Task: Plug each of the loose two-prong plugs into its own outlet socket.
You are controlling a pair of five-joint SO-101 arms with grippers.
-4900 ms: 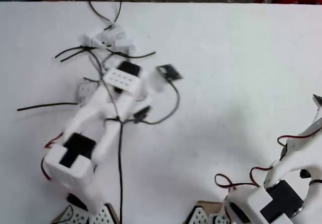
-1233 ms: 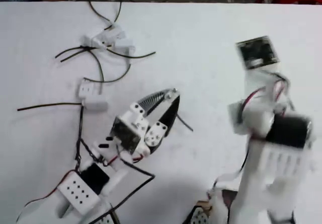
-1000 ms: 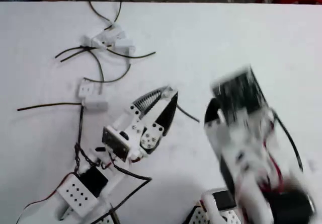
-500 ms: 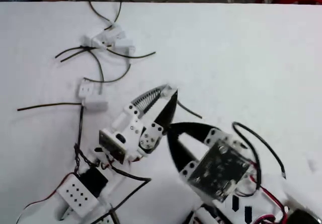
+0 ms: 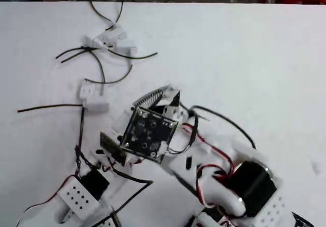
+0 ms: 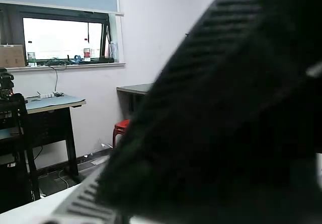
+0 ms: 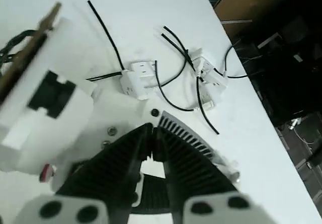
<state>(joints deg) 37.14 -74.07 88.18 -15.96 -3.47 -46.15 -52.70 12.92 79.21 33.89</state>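
A white socket (image 5: pixel 88 90) with a plug and black cord (image 5: pixel 97 106) lies at the table's left. A second white cluster of sockets and plugs (image 5: pixel 111 39) with tangled cords lies farther back. The right wrist view has the near socket (image 7: pixel 138 78) and the far cluster (image 7: pixel 209 73) ahead. My left gripper (image 5: pixel 170 92) lies mid-table with its tips together and nothing in them. The right arm's camera board (image 5: pixel 147 132) hangs over it. My right gripper (image 7: pixel 152 133) is shut on nothing, just above the left arm's white body (image 7: pixel 45 108).
Both arms cross in the middle front of the table (image 5: pixel 244 58). Red and black arm cables (image 5: pixel 219 117) loop beside the right wrist. A dark blurred ribbed shape (image 6: pixel 226 108) sits close to the left wrist lens, with a room behind it.
The right arm has swung from the right side of the table down and left until it hangs over the left gripper. The left arm, drawn back from the sockets before that, has barely moved.
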